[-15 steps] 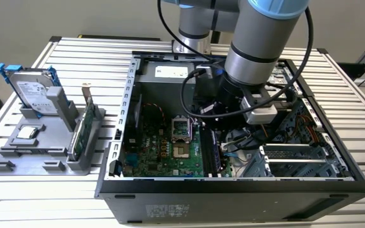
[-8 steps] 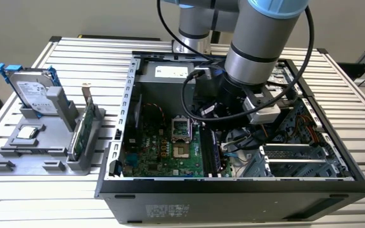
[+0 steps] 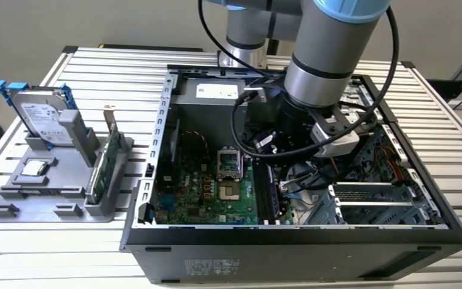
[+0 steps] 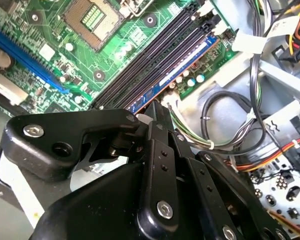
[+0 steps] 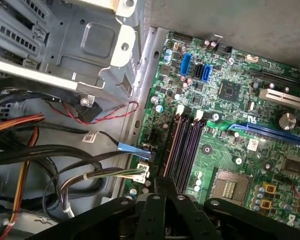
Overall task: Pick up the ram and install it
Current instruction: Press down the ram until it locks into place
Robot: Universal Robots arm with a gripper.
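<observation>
While the grey holder (image 3: pixel 50 198) at the exterior view's left carries the hard drive (image 3: pixel 43 117) and the green card (image 3: pixel 104 162), the arm reaches into the open computer case (image 3: pixel 295 241). Deep inside, the gripper (image 4: pixel 157 107) presses on the ram (image 4: pixel 182 67), which sits in the outermost memory slot beside the motherboard (image 5: pixel 230 130) edge; the jaws are closed

Lab bench (image 3: pixel 423 120), open computer case (image 3: pixel 295 241)
</observation>
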